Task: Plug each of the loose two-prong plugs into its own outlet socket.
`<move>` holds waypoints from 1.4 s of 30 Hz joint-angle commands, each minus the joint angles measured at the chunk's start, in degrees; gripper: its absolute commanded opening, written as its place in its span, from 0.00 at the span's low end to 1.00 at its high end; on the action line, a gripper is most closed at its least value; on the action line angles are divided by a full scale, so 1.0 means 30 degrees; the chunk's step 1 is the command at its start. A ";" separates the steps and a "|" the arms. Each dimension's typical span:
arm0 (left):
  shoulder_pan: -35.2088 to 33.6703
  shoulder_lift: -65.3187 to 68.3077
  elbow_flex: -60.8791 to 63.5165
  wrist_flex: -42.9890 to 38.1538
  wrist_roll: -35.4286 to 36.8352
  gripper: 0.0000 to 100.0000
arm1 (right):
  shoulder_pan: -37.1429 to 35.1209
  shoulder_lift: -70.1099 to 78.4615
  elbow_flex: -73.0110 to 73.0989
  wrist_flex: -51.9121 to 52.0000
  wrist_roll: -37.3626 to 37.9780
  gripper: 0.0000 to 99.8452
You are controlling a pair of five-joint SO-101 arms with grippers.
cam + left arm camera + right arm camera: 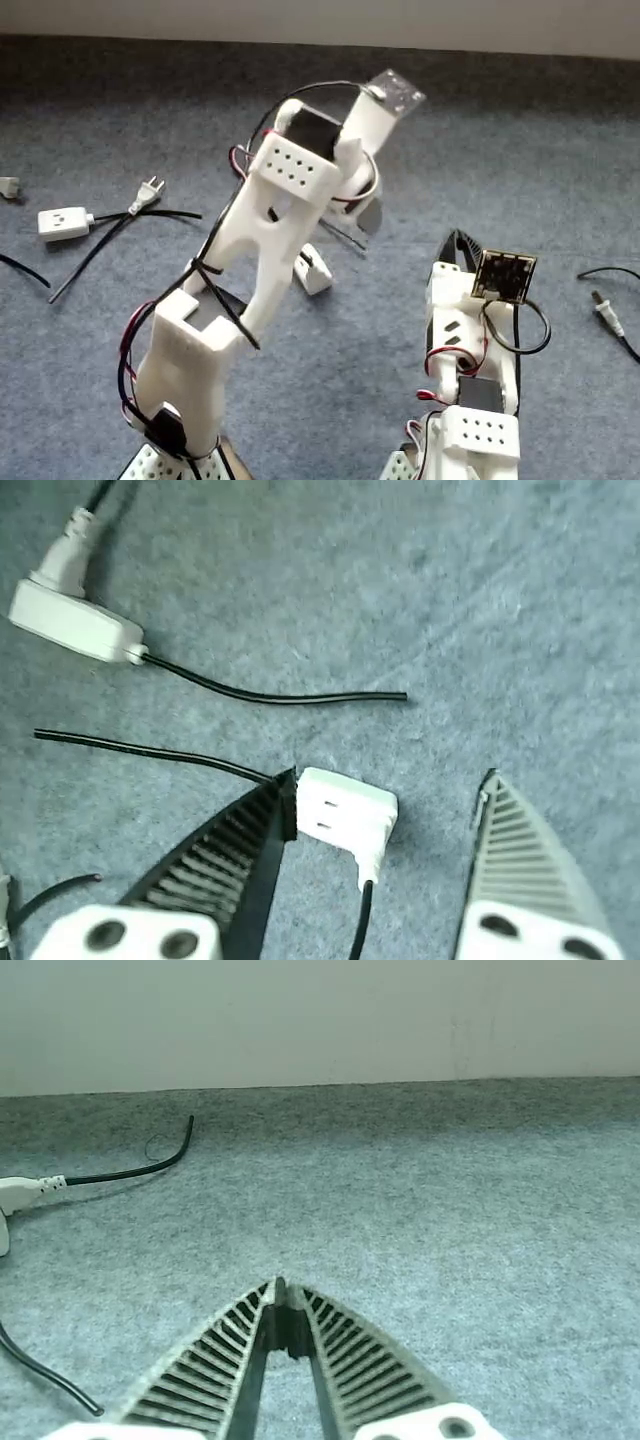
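High view looks steeply down over the carpet (520,160). Left wrist view hangs close above it, the left gripper (390,780) straddling a white socket (345,815) (that socket (313,270) appears from above too). Right wrist view sits low, facing level beyond the right gripper (283,1292) toward the wall (320,1020).

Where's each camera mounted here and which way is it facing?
High view: fixed overhead, looking down on the grey carpet; left arm stretched out, right arm folded.
Left wrist view: on the left arm, facing down; the left pincer, open, straddles a white socket.
Right wrist view: on the right arm, facing low across the carpet toward the wall; the right pincer is shut.
Shared: high and left wrist views both show that socket.
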State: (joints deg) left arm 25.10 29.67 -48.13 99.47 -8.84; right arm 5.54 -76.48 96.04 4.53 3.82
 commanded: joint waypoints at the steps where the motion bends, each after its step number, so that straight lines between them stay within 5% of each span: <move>1: -0.0601 -0.0366 -0.3941 0.0059 0.0293 0.29 | -0.0103 -0.0132 0.2300 -0.0044 0.0234 0.01; 12: -0.4938 -0.0366 -1.5018 0.0176 0.0615 0.29 | -0.0073 -0.0132 0.2300 -0.0044 0.0234 0.01; 18: -1.1531 -0.0923 -1.5516 0.0205 0.5890 0.29 | -0.0132 -0.0161 0.2212 -0.0073 -0.0117 0.01; 22: -1.4755 -0.1011 -1.3729 0.0498 0.6974 0.29 | -0.0015 -0.0161 0.2154 -0.0073 -0.2549 0.02; 29: -1.7744 -0.1070 -0.6989 0.0557 0.6974 0.29 | -0.1099 -0.0161 0.2007 0.0103 -0.2608 0.19; 34: -1.8505 -0.1070 -0.1890 0.0557 0.7004 0.29 | -0.3033 -0.0161 0.0337 0.2974 -0.1963 0.19; 42: -1.8359 -0.1040 0.2476 0.0498 0.7033 0.29 | -0.7018 -0.0161 -0.3326 0.7839 -0.4571 0.20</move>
State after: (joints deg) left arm -29.93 29.23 -44.18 100.53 11.74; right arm -9.76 -76.40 90.59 24.92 -8.57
